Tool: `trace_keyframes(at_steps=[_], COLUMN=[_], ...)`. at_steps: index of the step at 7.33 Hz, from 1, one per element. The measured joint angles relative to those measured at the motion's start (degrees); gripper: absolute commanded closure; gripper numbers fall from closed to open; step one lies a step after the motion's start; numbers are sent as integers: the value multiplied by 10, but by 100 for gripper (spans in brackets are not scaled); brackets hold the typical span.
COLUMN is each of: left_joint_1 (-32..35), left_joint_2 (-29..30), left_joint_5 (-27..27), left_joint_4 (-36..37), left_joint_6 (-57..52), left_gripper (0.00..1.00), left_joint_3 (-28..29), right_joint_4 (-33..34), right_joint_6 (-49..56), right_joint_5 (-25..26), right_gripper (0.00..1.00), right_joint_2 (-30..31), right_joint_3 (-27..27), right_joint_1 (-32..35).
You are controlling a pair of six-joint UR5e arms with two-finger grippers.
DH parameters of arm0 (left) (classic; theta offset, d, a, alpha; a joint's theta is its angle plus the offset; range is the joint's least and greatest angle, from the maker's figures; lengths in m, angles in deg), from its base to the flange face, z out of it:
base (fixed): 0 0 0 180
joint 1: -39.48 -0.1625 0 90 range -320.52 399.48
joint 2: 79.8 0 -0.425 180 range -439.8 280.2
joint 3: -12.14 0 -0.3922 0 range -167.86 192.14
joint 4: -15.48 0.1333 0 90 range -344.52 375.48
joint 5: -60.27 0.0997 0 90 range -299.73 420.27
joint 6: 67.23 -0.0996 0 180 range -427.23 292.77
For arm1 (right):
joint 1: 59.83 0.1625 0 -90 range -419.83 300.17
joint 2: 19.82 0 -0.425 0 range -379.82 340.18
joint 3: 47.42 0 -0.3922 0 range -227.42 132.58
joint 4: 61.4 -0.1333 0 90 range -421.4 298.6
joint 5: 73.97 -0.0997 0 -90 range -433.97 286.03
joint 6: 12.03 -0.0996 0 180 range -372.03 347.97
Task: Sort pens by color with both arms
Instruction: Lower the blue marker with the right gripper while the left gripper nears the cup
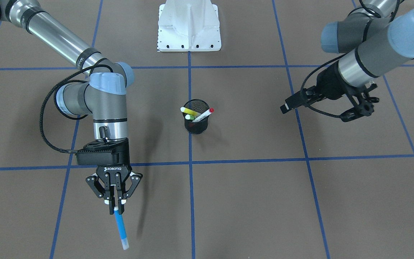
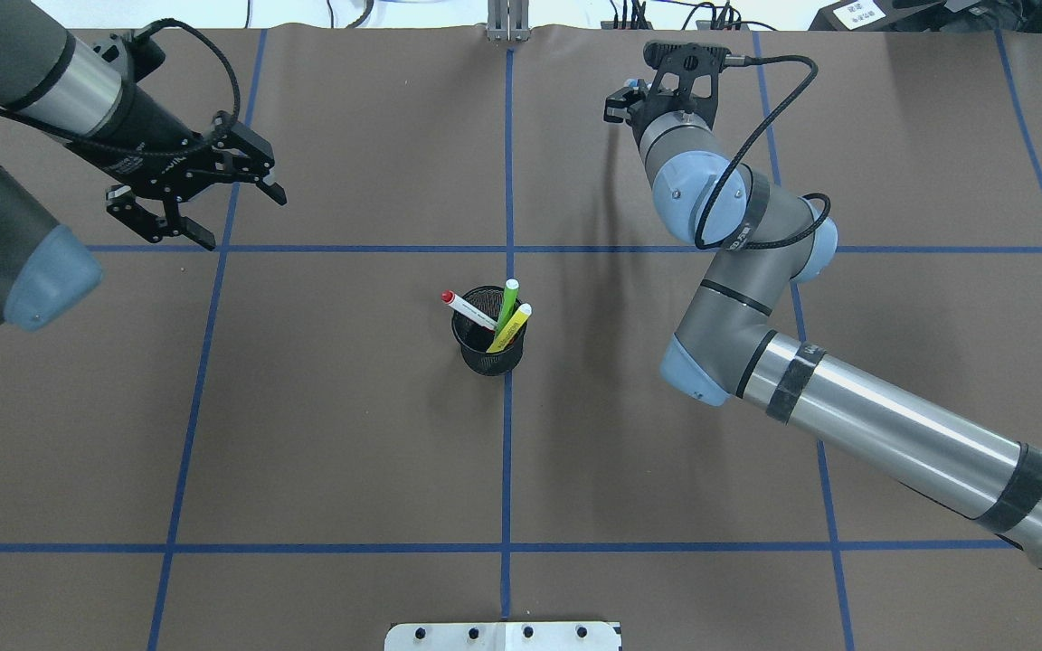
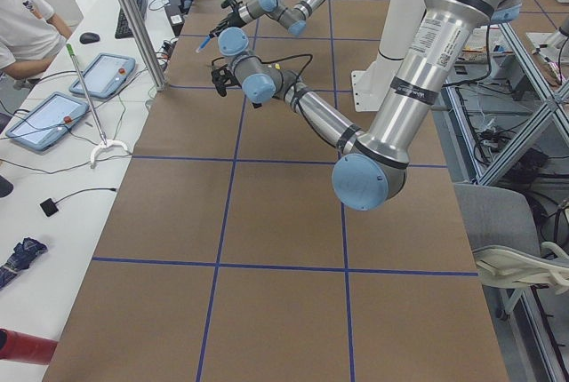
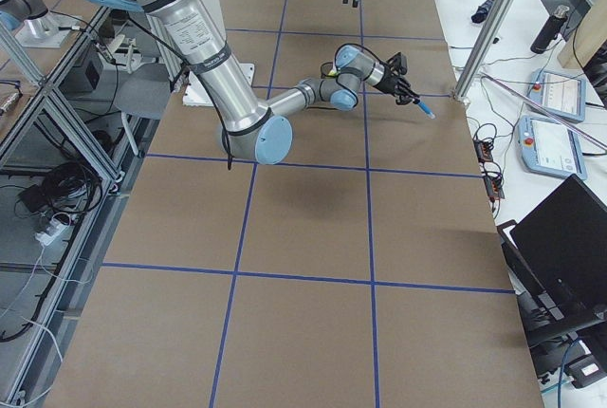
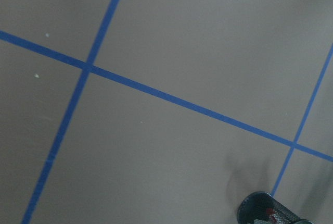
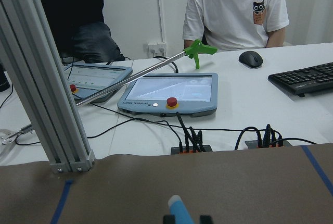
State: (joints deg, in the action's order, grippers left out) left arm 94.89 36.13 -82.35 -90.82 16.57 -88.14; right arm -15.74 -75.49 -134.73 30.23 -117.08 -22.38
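A black mesh cup [image 1: 196,122] [image 2: 487,348] stands at the table's middle. It holds three pens: a yellow one [image 1: 188,111], a lime green one [image 2: 509,301] and a white one with a red cap [image 1: 205,114]. My right gripper [image 1: 115,204] is shut on a blue pen [image 1: 121,227], which hangs tip-down near the table's far edge; its pale end shows in the right wrist view [image 6: 178,212]. My left gripper [image 2: 241,219] hovers open and empty, off to the cup's left. The left wrist view catches only the cup's rim [image 5: 268,209].
Blue tape lines [image 2: 508,452] divide the brown table into squares. The white pedestal base [image 1: 189,28] sits at the robot's side. Beyond the far edge stand an aluminium post [image 6: 47,104], control tablets [image 6: 171,95], cables and seated people [image 6: 237,5].
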Motion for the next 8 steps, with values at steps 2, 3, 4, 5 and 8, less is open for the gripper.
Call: trace_keyframes(at_steps=[2, 3, 4, 5, 8], left_joint_1=[-34, -54, -74, -90, -125], left_joint_2=[44, 73, 92, 103, 142], left_joint_5=[2, 10, 25, 40, 67], left_joint_4=[-2, -3, -4, -6, -8], left_joint_6=[76, 99, 110, 115, 118], left_gripper=[0, 0, 0, 1, 8], left_joint_3=[21, 44, 60, 70, 115], right_joint_4=[-1, -1, -1, -1, -1], right_joint_6=[0, 0, 0, 0, 0], right_joint_5=[30, 37, 40, 41, 40], right_gripper=[100, 100, 83, 46, 0], right_joint_2=[-7, -10, -11, -12, -5], right_joint_3=[18, 26, 29, 30, 16], right_joint_1=[-22, -27, -31, -36, -42])
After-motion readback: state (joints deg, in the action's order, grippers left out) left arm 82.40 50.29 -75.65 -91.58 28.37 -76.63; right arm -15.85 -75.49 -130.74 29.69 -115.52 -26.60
